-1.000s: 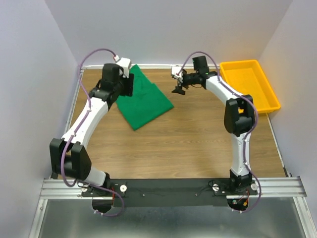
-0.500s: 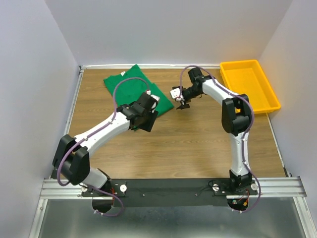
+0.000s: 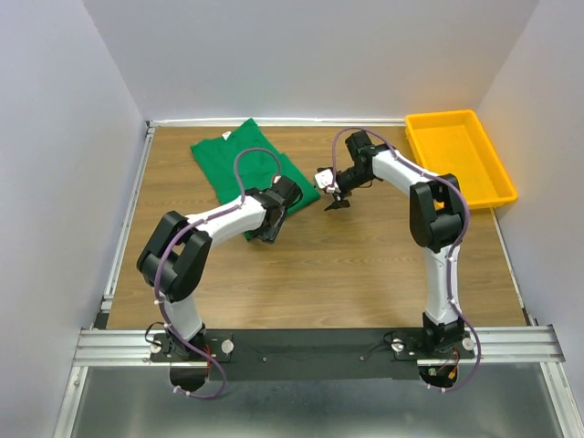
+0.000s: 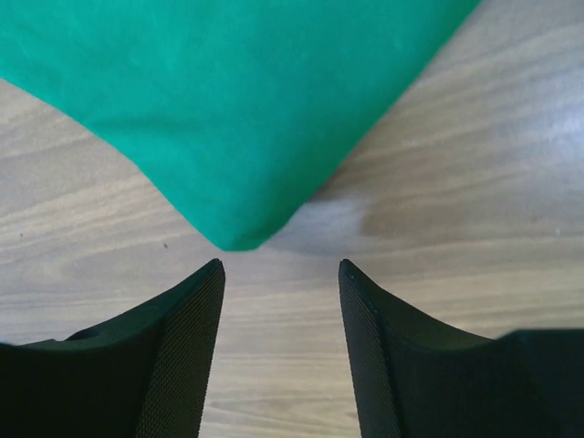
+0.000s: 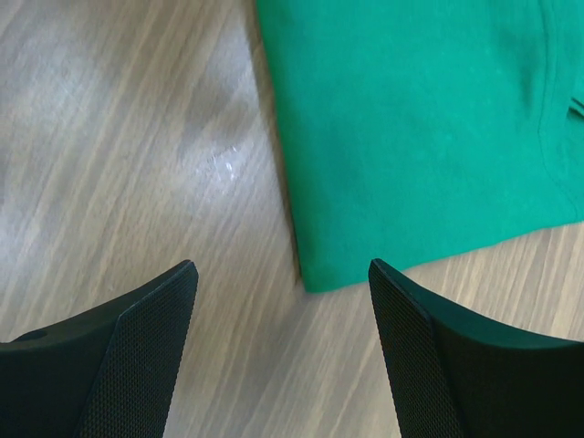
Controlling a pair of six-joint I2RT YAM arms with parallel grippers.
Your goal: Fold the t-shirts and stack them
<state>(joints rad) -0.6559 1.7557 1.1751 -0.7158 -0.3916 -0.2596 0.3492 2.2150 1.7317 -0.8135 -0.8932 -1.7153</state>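
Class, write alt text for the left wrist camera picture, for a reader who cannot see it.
A corner of a green t-shirt points down towards the open left gripper. The gripper's two black fingers stand apart just short of the corner and hold nothing. Bare wooden table fills the rest of the view.

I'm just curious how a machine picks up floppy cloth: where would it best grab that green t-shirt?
Probably at its corners. The green t-shirt lies flat on the table, so only an edge offers a pinch. Its near corner points at the left gripper and its open jaws; come straight down there. The right gripper could take the side corner.
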